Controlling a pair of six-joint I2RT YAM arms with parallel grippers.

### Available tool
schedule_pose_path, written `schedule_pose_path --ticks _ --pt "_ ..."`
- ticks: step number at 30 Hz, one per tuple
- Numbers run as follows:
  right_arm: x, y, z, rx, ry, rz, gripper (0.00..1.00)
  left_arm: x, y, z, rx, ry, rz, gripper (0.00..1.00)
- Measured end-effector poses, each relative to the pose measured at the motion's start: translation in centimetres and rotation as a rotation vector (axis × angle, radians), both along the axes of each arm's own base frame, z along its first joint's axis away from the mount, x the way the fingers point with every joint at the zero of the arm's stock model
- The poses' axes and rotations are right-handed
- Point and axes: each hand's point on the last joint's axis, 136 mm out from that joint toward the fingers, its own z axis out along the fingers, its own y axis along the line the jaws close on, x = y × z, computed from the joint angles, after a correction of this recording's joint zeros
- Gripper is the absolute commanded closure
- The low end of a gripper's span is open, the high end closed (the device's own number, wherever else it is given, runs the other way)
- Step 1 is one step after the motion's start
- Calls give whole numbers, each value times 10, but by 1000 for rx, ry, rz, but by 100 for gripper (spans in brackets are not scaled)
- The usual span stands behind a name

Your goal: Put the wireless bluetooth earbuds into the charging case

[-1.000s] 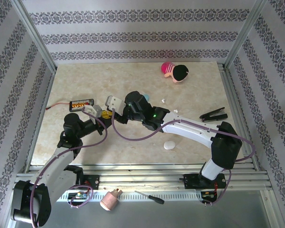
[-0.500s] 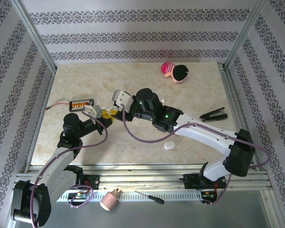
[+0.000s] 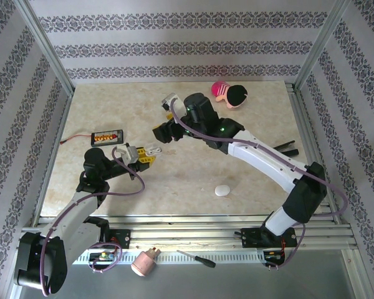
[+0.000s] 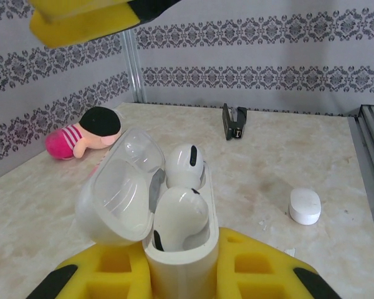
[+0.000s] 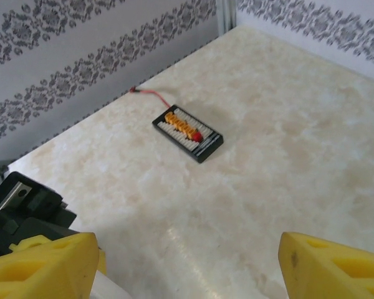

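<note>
While pinching open charging case point(image 4: 181, 252) between left gripper point(image 4: 181, 280) fingers point(image 4: 262, 274), carrying both earbuds point(image 4: 186, 165) seated inside; spreading right gripper point(image 5: 187, 261) wide, empty.

Right gripper point(image 5: 187, 266), yellow fingers point(image 5: 42, 265) spread wide over the marble table point(image 5: 287, 143). Ahead, slightly left: black board point(image 5: 187, 133) with orange connectors, red wire point(image 5: 151, 94) trailing beyond it.

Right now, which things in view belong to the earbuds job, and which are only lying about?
Job: case, open, held in the left gripper; two earbuds seated in it.
Lying about: doll, black clip, connector board, white pebble, screwdriver.
</note>
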Motion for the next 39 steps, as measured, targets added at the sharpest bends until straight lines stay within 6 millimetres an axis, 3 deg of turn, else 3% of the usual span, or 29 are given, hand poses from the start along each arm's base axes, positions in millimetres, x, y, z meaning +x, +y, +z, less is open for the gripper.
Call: schedule_pose_path --ticks 11,19,25,28,31,35,39 --pt "-15 6 -41 -184 167 116 23 -6 -3 1 20 -49 -37 99" --pt "-33 2 -36 -224 170 221 25 -9 -4 2 20 -51 -48 99" --pt "-53 -2 -45 -263 198 312 25 -7 -4 3 18 -47 -36 99" --pt "-58 -3 -48 -253 163 348 25 -8 -4 3 15 -44 -38 99" --pt "-76 -11 -57 -250 95 439 23 -10 -4 4 11 -38 -46 99" --pt "-92 -14 -65 -279 -31 550 31 -17 -8 3 9 -20 -77 99" --pt "-91 -7 -63 -285 -114 601 38 -22 -10 5 8 -13 -94 99"
